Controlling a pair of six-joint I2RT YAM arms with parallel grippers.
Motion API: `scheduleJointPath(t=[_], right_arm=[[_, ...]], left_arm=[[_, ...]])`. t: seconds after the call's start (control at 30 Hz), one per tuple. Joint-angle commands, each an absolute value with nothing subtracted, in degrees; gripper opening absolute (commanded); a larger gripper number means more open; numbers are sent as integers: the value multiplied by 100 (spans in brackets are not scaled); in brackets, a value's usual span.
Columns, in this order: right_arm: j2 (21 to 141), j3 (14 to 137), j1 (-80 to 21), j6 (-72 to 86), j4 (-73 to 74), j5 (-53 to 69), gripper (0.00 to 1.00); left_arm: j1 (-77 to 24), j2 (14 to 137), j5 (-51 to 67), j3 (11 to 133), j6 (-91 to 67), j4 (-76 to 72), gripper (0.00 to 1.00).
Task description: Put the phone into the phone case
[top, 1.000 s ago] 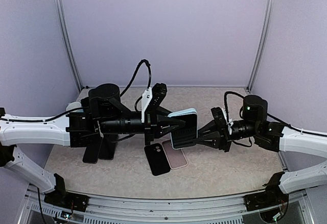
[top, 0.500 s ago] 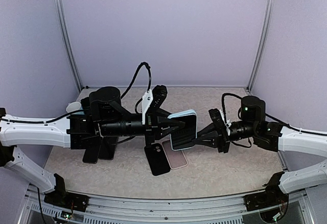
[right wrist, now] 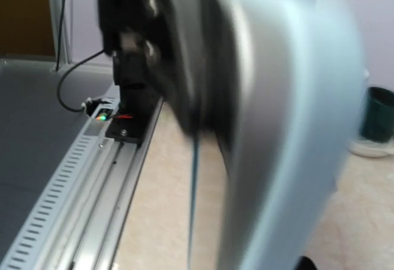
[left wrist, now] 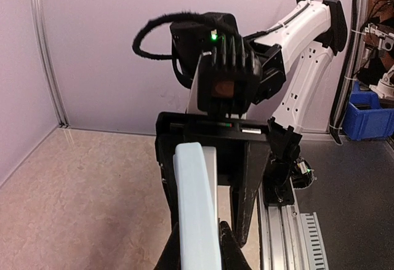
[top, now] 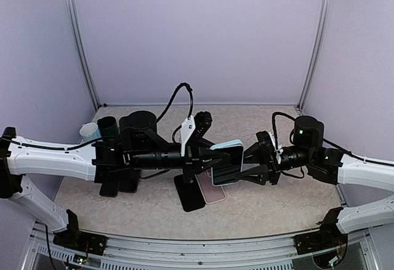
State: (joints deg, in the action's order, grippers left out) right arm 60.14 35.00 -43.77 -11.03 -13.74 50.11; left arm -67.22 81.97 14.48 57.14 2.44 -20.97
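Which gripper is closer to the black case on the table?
Left: the left gripper hangs above the black case's far end; the right gripper sits farther right, beyond the pink item.

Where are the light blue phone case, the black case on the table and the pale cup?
light blue phone case (left wrist: 197,208), left wrist view, its narrow side edge.
black case (top: 191,197), top view, its near end.
pale cup (top: 87,133), top view, its side wall.

Lilac walls (top: 197,36), beige speckled tabletop (top: 277,202)

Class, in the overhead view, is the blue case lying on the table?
No, the left pincer holds the blue case up above the table.
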Motion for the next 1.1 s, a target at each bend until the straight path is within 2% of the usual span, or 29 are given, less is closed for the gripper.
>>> scheduleJointPath(t=[0.0, 0.1, 0.23, 0.43, 0.5, 0.73, 0.8, 0.83, 0.93, 1.07], right_arm=[[6045, 3815, -4424, -1285, -1234, 5187, 50], [5967, 4010, -4430, -1621, -826, 5144, 57], [5858, 4214, -4430, -1846, -407, 5017, 55], [5813, 4266, -4431, -1836, -380, 5016, 27], [5826, 4293, -4429, -1835, -379, 5040, 0], [5717, 4228, -4429, -1919, -336, 4888, 0], [5689, 4242, -4429, -1874, -300, 4716, 25], [5673, 4263, -4430, -1879, -263, 4652, 32], [5607, 4293, -4430, -1922, -156, 4506, 39], [5633, 4033, -4429, -1896, -220, 4467, 69]], left_arm=[[-6715, 8211, 1852, 5897, 434, -2347, 0], [-6715, 8194, 1750, 5939, 602, -2114, 0], [-6715, 8176, 1727, 5949, 675, -1932, 0], [-6724, 8191, 1755, 5949, 649, -1933, 0], [-6724, 8215, 1737, 5950, 647, -1927, 0], [-6724, 8206, 1516, 5906, 645, -1882, 0], [-6724, 8207, 1463, 5921, 682, -1815, 0], [-6724, 8197, 1453, 5924, 689, -1805, 0], [-6728, 8176, 1461, 5923, 693, -1801, 0], [-6754, 8148, 1460, 5915, 686, -1904, 0]])
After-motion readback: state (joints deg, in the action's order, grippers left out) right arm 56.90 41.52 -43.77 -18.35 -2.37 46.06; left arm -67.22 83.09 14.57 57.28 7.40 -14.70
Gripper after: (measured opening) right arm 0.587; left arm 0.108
